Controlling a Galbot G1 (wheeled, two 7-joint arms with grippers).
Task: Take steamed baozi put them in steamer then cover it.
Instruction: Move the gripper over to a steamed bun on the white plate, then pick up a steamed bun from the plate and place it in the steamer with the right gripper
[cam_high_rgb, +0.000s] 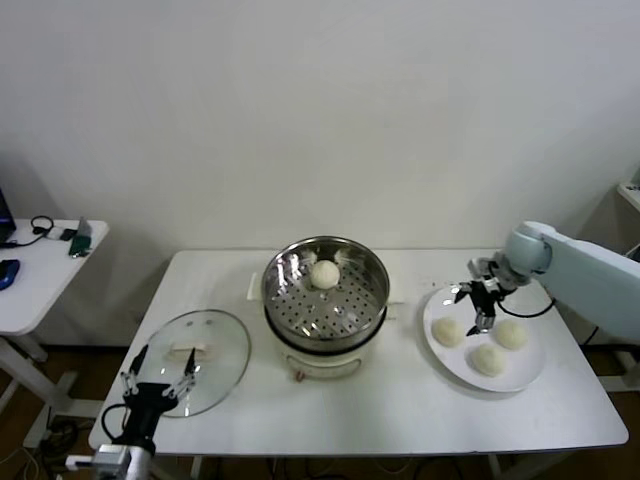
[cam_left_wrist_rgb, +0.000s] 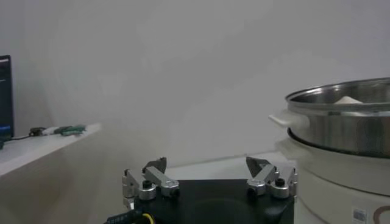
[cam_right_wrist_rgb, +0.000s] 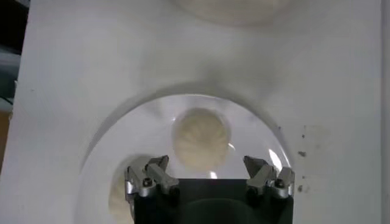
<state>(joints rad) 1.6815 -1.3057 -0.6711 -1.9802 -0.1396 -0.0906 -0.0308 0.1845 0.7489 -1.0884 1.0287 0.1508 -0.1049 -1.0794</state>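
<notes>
The steamer (cam_high_rgb: 325, 295) stands mid-table with one baozi (cam_high_rgb: 324, 273) on its perforated tray; its steel wall (cam_left_wrist_rgb: 347, 122) and that bun's top (cam_left_wrist_rgb: 348, 100) show in the left wrist view. Three baozi (cam_high_rgb: 447, 332) (cam_high_rgb: 510, 334) (cam_high_rgb: 487, 359) lie on a white plate (cam_high_rgb: 530, 375) at the right. My right gripper (cam_high_rgb: 480, 305) hangs open just above the plate with nothing between its fingers; in its wrist view (cam_right_wrist_rgb: 207, 161) a baozi (cam_right_wrist_rgb: 201, 139) lies ahead of the jaws. The glass cover (cam_high_rgb: 215, 330) lies flat at front left. My left gripper (cam_high_rgb: 158, 385) (cam_left_wrist_rgb: 207, 163) waits open by the cover's near edge.
A white side table (cam_high_rgb: 45, 270) with cables and small devices stands to the far left, off the work table. The steamer's white base (cam_high_rgb: 325, 362) has side handles. The plate (cam_right_wrist_rgb: 140, 131) sits close to the table's right part.
</notes>
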